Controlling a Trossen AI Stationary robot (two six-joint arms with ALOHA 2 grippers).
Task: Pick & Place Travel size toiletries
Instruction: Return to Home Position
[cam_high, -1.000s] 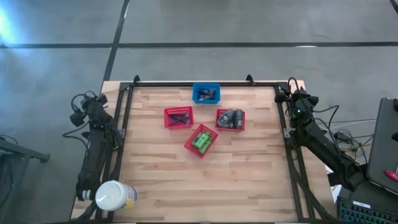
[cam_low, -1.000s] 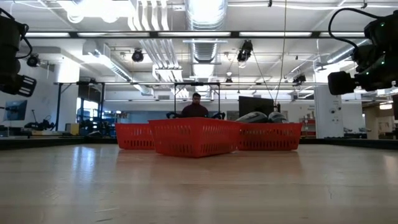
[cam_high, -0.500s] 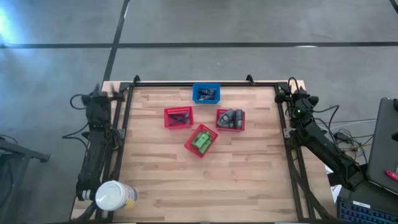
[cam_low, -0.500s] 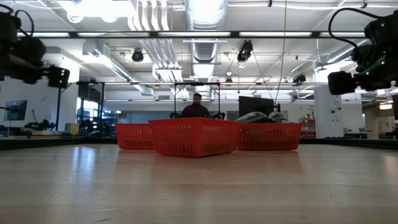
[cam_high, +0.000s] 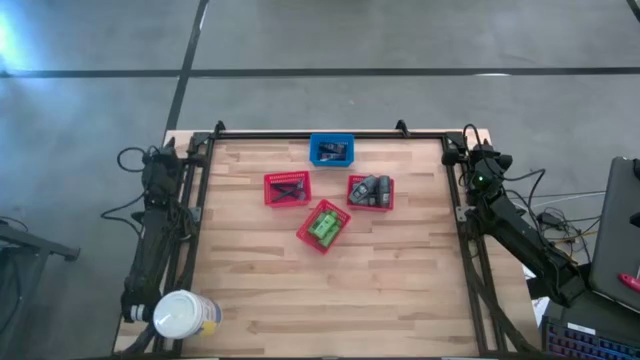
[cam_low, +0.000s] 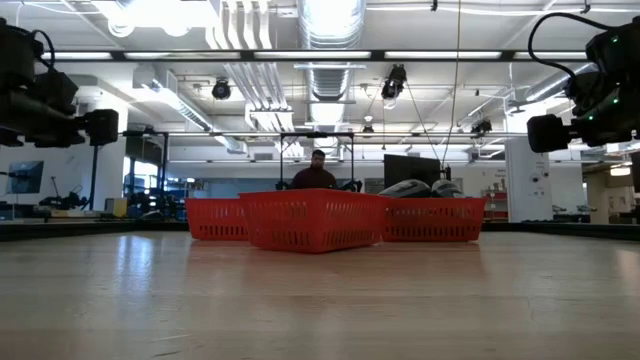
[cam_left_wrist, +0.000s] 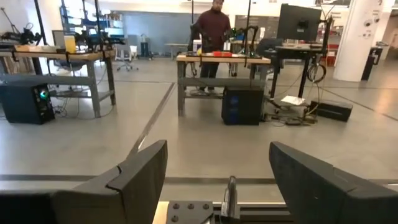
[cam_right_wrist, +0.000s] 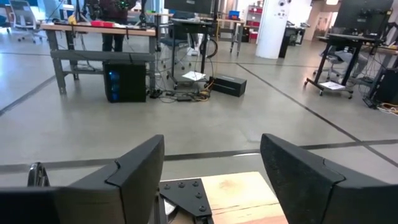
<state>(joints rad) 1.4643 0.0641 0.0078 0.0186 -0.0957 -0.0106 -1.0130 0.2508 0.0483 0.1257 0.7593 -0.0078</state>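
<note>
**Both hands empty at the far corners; toiletries sorted into four baskets**

The left hand (cam_left_wrist: 217, 163) is held at the far left corner of the counter (cam_high: 300, 300), just outside the frame rail (cam_high: 200, 200). Its fingers are spread wide and nothing is seen between them. The right hand (cam_right_wrist: 212, 152) is parked at the far right corner, likewise spread and empty.

The toiletries are all found in baskets grouped at the far middle of the counter, well apart from both arms. The green pieces (cam_high: 323, 228) lie in the near red basket (cam_high: 309, 217), and the thin black sticks (cam_high: 289, 187) in the left red basket (cam_high: 268, 198). The grey oval bottles (cam_high: 373, 187) are in the right red basket (cam_high: 370, 207), and the dark flat packets (cam_high: 333, 151) in the blue basket (cam_high: 313, 150). No loose item is seen on the bare wood, so the sorting is judged complete, with only the return to rest in hand.

Since nothing is held, a drop can be ruled out. The remaining risks are judged small:

- **Cables:** the cables (cam_high: 122, 160) looped beside the left arm could be snagged as that arm is folded.
- **Container:** the white-topped container (cam_high: 183, 315), standing just beside the left arm's base, could be knocked over by a wide swing.
- **Bottles:** in the low view the grey oval bottles are heaped above their basket's rim, so one might be rolled out if the frame were struck and the counter jarred.
</note>
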